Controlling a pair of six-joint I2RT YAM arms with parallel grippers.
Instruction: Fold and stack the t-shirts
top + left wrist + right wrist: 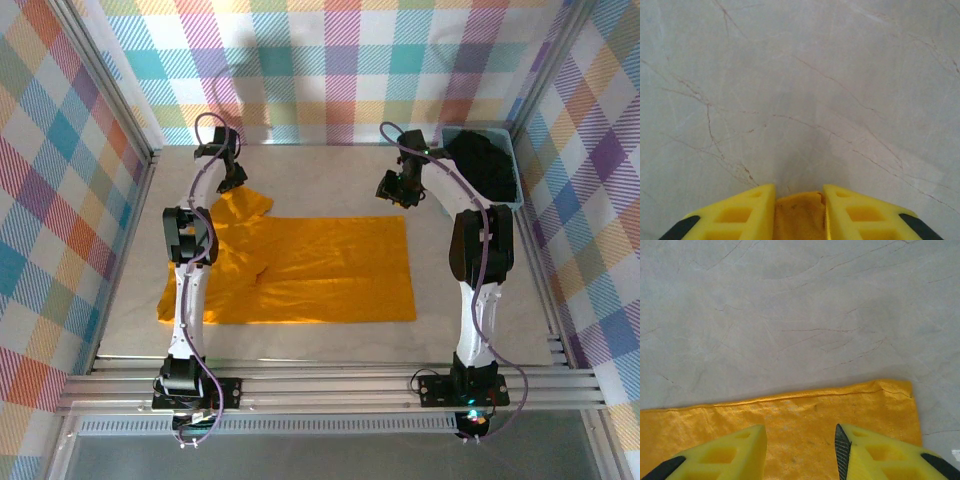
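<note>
Right fingers (750,440) above shirt (800,420) hem

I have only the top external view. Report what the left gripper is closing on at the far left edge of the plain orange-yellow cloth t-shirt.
Observer: On the left wrist camera, the left gripper is closing on a fold of the plain bright orange-yellow cloth t-shirt between its yellow fingers.
Operator: Check the right gripper next.
Observer: Its wrist camera shows the right gripper part open over the shirt's hemmed corner. It does not touch the cloth.
Operator: Describe what lies ahead of the left gripper.
Observer: Grey stone-patterned tabletop with thin dark veins.
</note>
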